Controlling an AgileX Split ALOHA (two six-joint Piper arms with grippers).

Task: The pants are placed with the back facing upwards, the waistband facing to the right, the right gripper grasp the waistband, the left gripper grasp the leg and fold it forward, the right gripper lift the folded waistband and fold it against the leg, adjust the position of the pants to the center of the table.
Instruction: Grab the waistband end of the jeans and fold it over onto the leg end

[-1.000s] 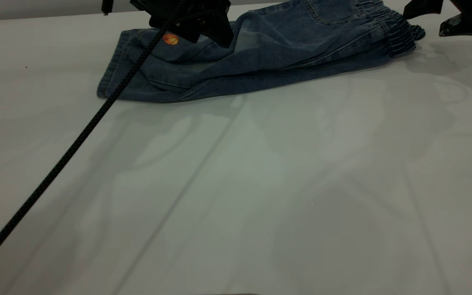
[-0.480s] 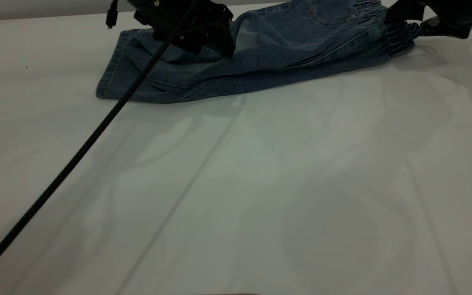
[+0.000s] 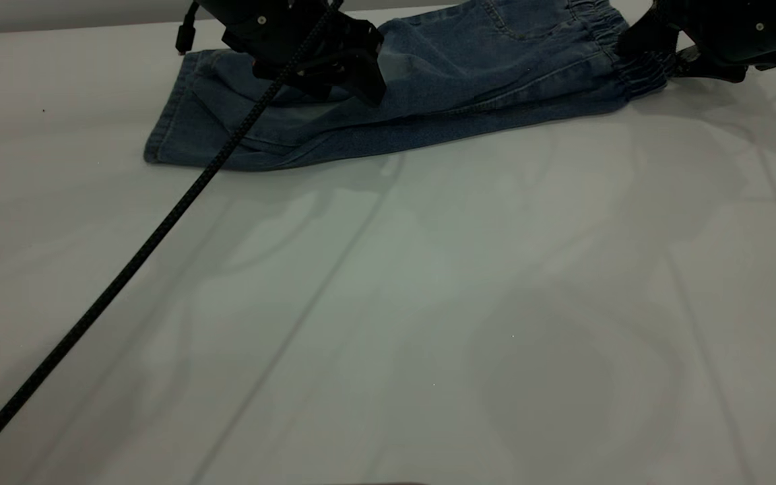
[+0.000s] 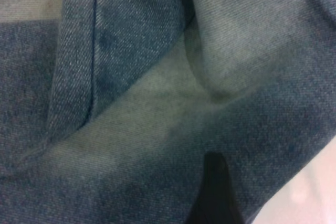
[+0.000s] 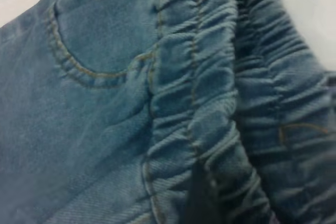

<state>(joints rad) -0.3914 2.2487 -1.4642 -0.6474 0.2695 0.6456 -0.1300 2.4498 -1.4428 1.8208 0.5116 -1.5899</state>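
The pants (image 3: 415, 87) look soft and limp; the right gripper (image 3: 664, 57) sits at the waistband (image 3: 630, 64), the left gripper (image 3: 351, 81) on the leg, both grips unreadable

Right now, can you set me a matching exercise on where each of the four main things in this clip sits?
Things:
1. left gripper
2. right gripper
3. waistband
4. cable

Places:
A. right end of the pants
B. down on the leg portion
C. slanting across the table toward the near left corner
D. at the gathered elastic edge

Pairs: 1-B, 2-D, 3-A, 4-C
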